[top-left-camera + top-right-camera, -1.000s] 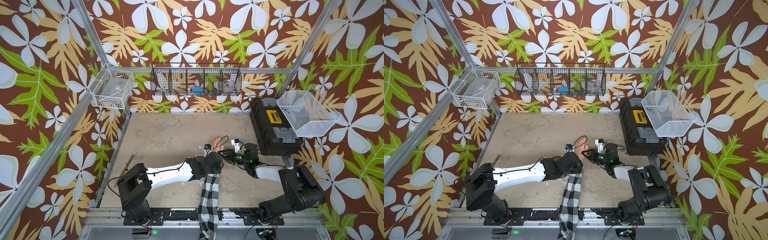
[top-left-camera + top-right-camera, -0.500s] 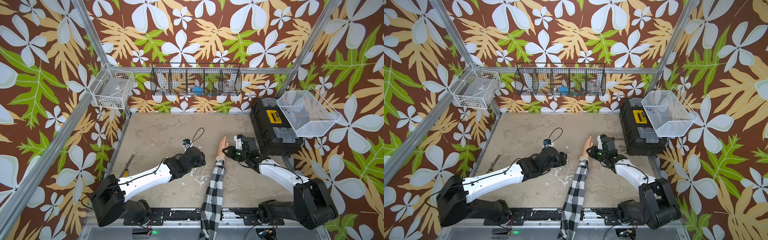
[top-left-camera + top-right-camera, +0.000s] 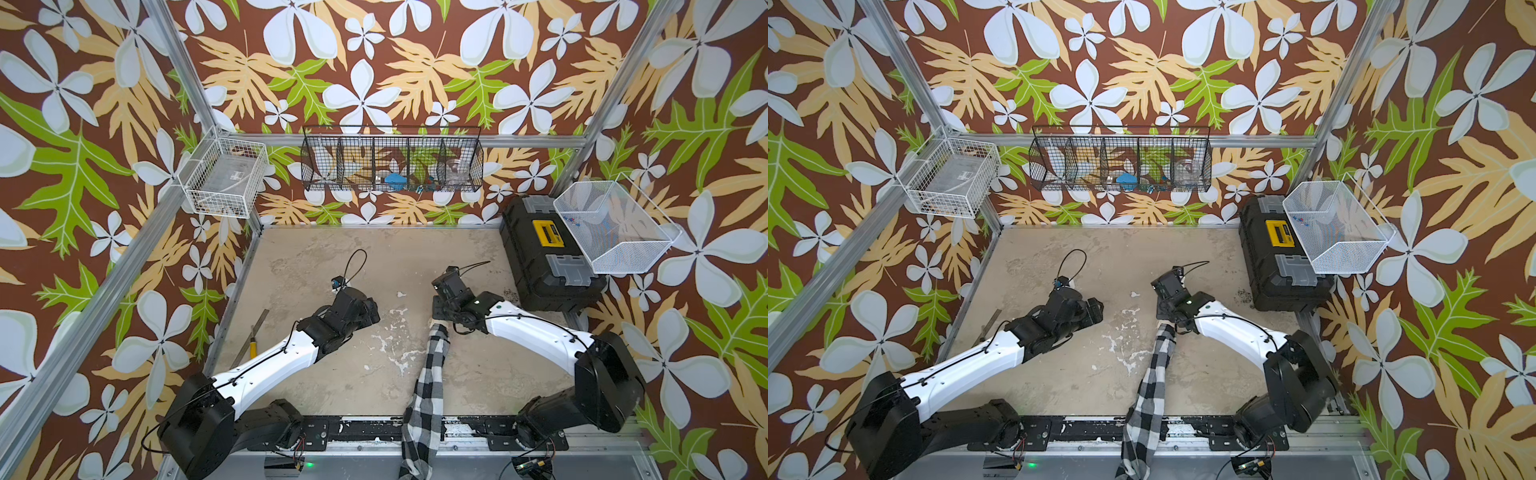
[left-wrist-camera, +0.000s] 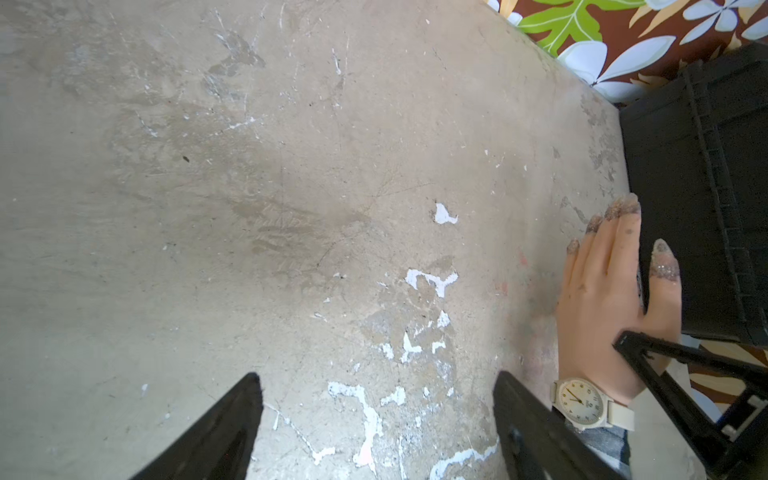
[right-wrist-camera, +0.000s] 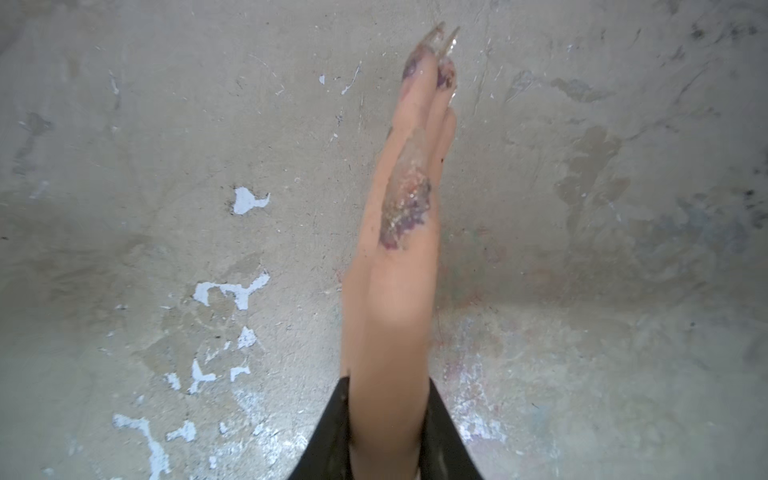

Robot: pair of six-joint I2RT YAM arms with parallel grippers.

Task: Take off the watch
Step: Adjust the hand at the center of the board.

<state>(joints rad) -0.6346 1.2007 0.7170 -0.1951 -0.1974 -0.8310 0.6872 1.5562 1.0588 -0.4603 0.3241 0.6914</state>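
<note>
High on the left wall hangs a white wire basket (image 3: pixel 224 178). Below it a flat metal ruler (image 3: pixel 252 336) lies near the left edge of the worktop (image 3: pixel 316 257), right beside a yellow-handled tool.

The left arm reaches over the middle of the worktop. Its tool, the left tool (image 4: pixel 378 376), is released: the two black fingers (image 4: pixel 232 428) stand wide apart, with only bare, paint-chipped surface between them. It holds and touches nothing.

A long black wire basket (image 3: pixel 392 160) with small odds and ends in it hangs on the back wall behind the arms.

Right of centre, a black-and-white checked sleeve (image 3: pixel 428 382) runs from the front rail up to a mannequin hand (image 4: pixel 611 299). The hand is turned on its edge, and its glitter-crusted fingertips point away from the front rail. The watch (image 4: pixel 579 401) is strapped on the wrist between the hand and the sleeve cuff. Its pale round face is turned toward the left arm, and its beige strap wraps the wrist. It sits well to the right of the left tool and is not touched by it.

The right tool (image 5: pixel 386 390) is clenched on the mannequin hand. One black finger presses each flat side at the base, next to the wrist. In both top views the right arm covers the hand, and the watch cannot be made out there.

Farther right a black toolbox (image 3: pixel 544 257) with a yellow latch stands against the worktop's right edge, close to the mannequin fingertips. A white mesh bin (image 3: pixel 611 226) hangs above its outer side.
</note>
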